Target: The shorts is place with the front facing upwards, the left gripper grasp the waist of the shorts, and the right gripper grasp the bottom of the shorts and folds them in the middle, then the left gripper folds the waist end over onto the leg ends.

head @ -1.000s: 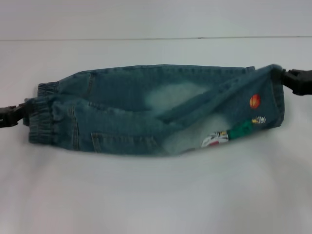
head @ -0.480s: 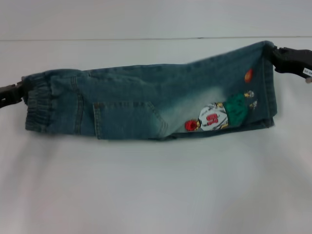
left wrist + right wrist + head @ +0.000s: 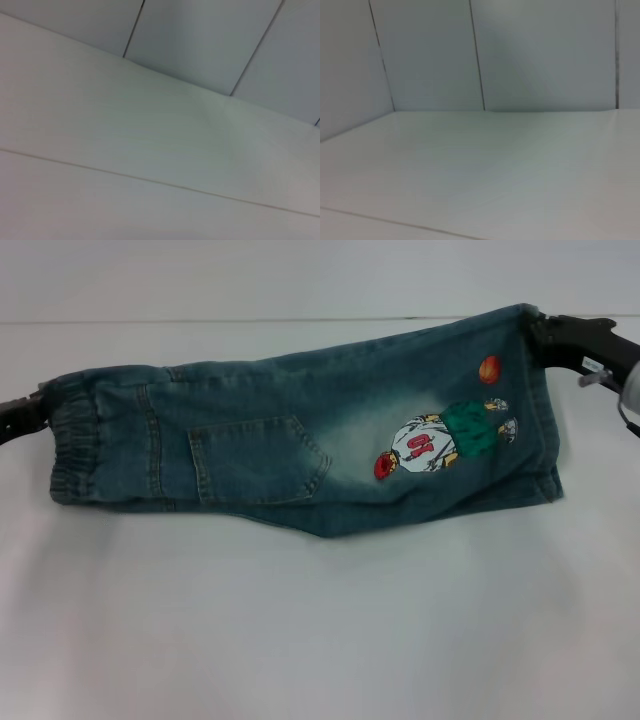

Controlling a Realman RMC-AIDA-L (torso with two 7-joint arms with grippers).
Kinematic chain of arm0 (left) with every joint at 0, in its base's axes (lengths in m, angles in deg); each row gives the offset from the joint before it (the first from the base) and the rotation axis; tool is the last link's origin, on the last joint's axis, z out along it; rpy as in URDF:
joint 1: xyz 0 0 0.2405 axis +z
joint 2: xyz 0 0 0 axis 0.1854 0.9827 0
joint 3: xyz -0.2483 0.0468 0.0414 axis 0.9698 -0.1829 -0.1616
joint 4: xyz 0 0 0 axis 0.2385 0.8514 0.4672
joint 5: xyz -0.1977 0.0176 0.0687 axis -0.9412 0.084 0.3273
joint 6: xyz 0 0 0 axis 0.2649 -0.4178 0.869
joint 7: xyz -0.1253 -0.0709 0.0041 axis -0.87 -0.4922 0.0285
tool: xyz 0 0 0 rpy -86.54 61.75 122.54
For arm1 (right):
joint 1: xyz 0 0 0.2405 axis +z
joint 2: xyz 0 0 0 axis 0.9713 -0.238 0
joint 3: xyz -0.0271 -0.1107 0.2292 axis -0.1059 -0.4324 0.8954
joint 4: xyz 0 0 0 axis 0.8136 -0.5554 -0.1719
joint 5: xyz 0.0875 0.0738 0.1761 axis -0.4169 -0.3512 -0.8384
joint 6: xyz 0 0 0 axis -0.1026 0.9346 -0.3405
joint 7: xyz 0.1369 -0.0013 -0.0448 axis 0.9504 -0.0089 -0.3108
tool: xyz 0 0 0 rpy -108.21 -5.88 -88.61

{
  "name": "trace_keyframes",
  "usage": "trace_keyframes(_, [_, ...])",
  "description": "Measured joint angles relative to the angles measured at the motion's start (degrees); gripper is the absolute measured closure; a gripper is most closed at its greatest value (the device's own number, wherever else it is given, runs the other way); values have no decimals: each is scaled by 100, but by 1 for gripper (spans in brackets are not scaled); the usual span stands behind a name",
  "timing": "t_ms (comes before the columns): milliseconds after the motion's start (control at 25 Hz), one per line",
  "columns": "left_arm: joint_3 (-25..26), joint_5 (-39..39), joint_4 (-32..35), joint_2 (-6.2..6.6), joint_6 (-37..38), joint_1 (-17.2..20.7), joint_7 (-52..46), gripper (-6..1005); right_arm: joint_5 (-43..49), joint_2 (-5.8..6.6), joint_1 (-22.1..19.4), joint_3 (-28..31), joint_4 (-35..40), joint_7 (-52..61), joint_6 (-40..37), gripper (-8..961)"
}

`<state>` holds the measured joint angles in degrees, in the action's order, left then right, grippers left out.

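The shorts (image 3: 300, 450) hang stretched above the white worktop (image 3: 320, 640), now doubled lengthwise with the pocket and cartoon print turned fully outward, where a second ago the near half was only swinging over. The left end effector (image 3: 38, 412) is clamped on the puckered waist (image 3: 72, 455) and the right end effector (image 3: 545, 335) on the leg ends (image 3: 545, 410) (both wrist views show only bare worktop and grey panels). The middle fold looks made, so laying down and folding waist onto hems remains.

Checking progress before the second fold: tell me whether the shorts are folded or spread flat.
Folded lengthwise: the shorts form one narrow band, pocket and cartoon print on top, held between the left gripper and the right gripper.
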<state>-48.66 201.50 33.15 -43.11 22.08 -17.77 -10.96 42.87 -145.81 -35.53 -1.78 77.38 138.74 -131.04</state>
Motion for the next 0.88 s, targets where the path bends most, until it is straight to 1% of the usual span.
trace_keyframes(200, [-354, -1, -118, -11, -476, -96, 33, 983, -9, -11, 211, 5, -189, -261, 420, 928])
trace_keyframes(400, [-572, -1, -211, -6, -807, -170, 40, 983, -15, -15, 310, 5, -305, -410, 661, 927])
trace_keyframes(480, [-643, -1, -231, -5, -938, -190, 33, 983, -16, -17, 338, 11, -333, -413, 776, 927])
trace_keyframes(680, [-670, 0, -334, 4, -1157, -246, 1, 945, -21, -43, 355, 58, -416, -415, 926, 926])
trace_keyframes(800, [-687, 14, -383, 11, -1221, -285, 33, 922, -26, -43, 386, 19, -470, -417, 1089, 889])
trace_keyframes(880, [-819, 43, -398, 39, -1218, -304, 7, 907, -26, -42, 404, 8, -483, -417, 1158, 865])
